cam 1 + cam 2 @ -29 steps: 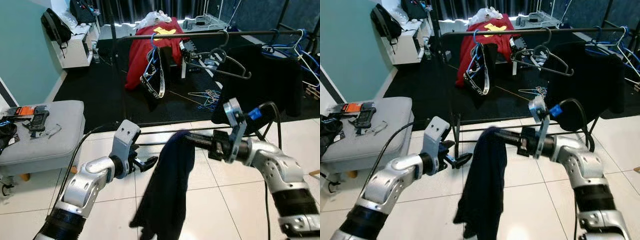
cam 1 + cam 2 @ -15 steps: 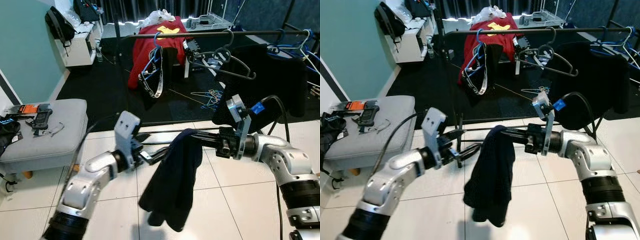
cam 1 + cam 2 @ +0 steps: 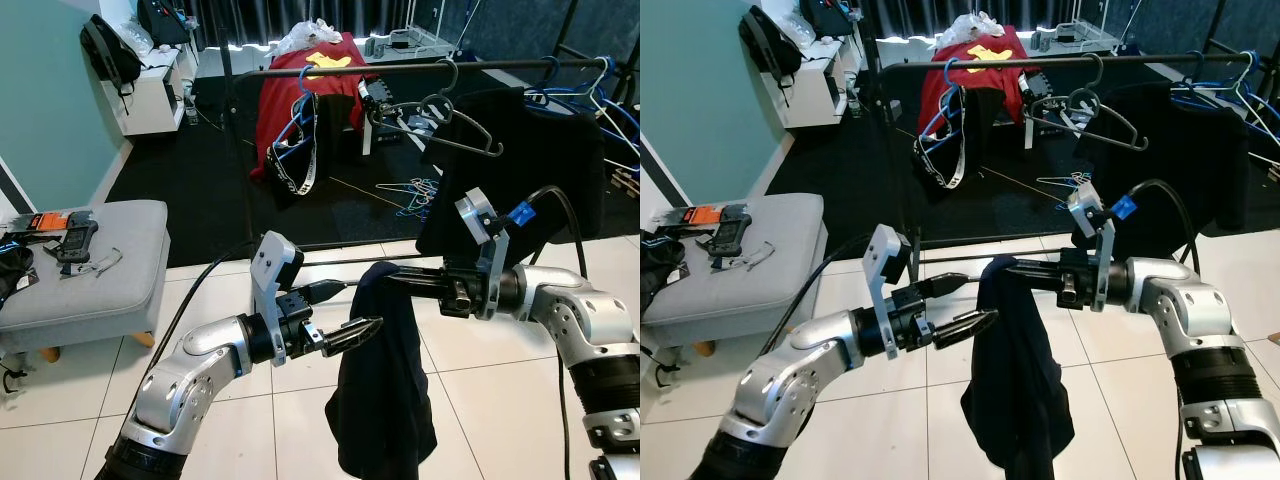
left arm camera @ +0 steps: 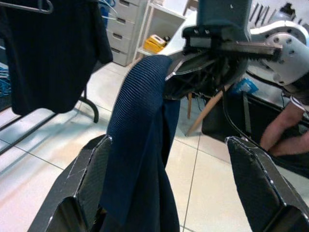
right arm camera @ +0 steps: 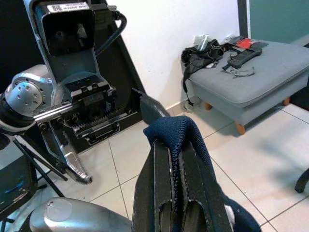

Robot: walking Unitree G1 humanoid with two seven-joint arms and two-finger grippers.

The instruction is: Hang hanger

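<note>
A dark navy garment (image 3: 388,390) hangs from my right gripper (image 3: 386,281), which is shut on its top fold at waist height; the right wrist view shows the cloth (image 5: 175,129) pinched between the fingers (image 5: 150,193). My left gripper (image 3: 352,308) is open, its tips at the garment's left edge. In the left wrist view the cloth (image 4: 140,145) hangs just ahead, between the spread fingers (image 4: 91,179). Behind stands a black clothes rail (image 3: 400,70) carrying a grey hanger (image 3: 452,132), blue hangers (image 3: 592,98) and a black garment (image 3: 530,165).
A grey ottoman (image 3: 100,262) with small items stands at the left. A red garment (image 3: 300,100) lies draped behind the rail, and straps hang at the rail's left end. Loose hangers (image 3: 415,195) lie on the dark floor beyond. A person's legs (image 4: 285,130) show in the left wrist view.
My left gripper has moved right, up to the garment, with its fingers now spread. The garment hangs straighter and further right under the right gripper.
</note>
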